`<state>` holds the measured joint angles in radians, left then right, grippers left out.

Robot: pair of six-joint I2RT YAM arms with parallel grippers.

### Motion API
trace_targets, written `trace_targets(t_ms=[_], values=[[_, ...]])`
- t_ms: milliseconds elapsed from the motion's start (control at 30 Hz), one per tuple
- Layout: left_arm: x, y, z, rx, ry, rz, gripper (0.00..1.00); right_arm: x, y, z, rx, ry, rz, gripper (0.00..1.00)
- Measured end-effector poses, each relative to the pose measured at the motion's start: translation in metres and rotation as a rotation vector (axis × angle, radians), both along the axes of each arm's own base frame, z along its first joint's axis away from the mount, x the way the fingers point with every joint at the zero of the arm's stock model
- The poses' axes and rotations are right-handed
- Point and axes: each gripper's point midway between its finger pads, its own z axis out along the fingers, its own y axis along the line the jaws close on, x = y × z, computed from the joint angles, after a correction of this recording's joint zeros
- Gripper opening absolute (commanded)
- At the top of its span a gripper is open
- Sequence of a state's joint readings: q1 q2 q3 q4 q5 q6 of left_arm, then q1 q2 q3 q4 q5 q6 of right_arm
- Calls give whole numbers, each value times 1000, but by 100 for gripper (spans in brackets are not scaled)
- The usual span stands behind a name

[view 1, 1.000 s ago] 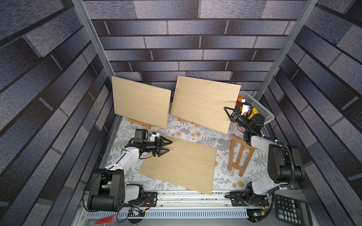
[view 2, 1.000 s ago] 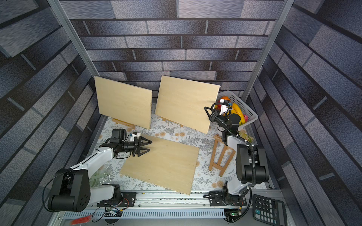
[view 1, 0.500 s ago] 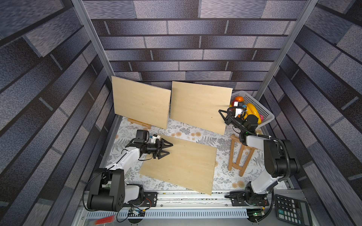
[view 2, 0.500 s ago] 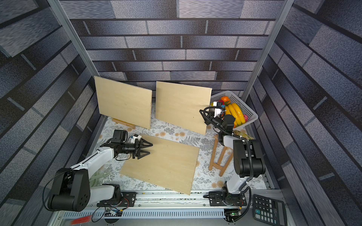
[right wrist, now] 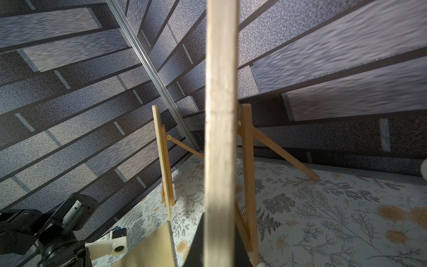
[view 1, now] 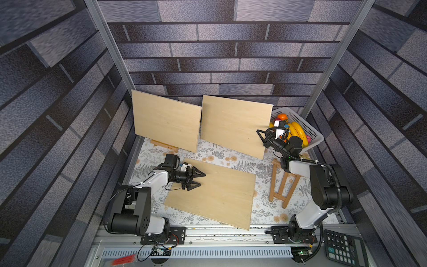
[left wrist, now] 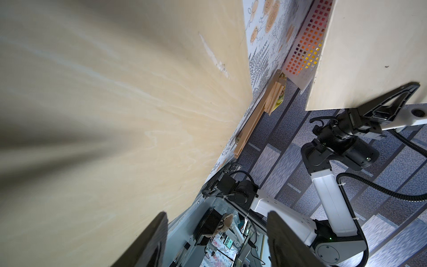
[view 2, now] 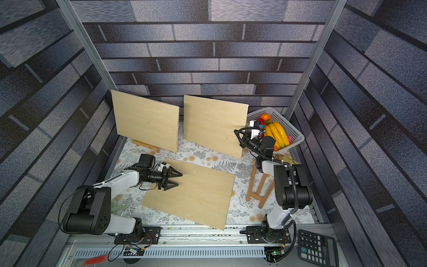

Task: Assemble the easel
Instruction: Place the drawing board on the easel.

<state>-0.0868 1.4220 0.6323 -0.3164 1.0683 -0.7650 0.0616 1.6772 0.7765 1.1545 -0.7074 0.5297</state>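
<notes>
In both top views we are clamping the right gripper (view 1: pixel 262 138) onto the side edge of the upright board (view 1: pixel 235 124), while the left gripper (view 1: pixel 201 179) is hanging with jaws spread over a corner of the flat board (view 1: pixel 215 196). Only the right wrist view is showing the standing easel (right wrist: pixel 248 161) just behind the clamped board. The top views are hiding it and showing a flat easel (view 1: pixel 273 182) on the table (view 1: pixel 263 215).

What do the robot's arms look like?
The left arm and right arm are white tubes with chunky black joints. The left gripper and right gripper each have two black triangle-shaped fingers. A ribbed black cable runs along the right arm.
</notes>
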Motion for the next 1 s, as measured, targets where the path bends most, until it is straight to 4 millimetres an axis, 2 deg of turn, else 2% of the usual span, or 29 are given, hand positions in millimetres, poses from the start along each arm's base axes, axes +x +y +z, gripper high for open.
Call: trace_targets(t_ms=[267,633,1000], values=[[-3,-1,-3,4,-1,-15,69,7,-1,10,10,-4,-44,0],[-3,-1,-7,6,12,-19,69,16,1,43,26,-82,-60,0],[-3,-1,-9,3,16,-20,69,19,-2,45,-13,-126,-91,0]])
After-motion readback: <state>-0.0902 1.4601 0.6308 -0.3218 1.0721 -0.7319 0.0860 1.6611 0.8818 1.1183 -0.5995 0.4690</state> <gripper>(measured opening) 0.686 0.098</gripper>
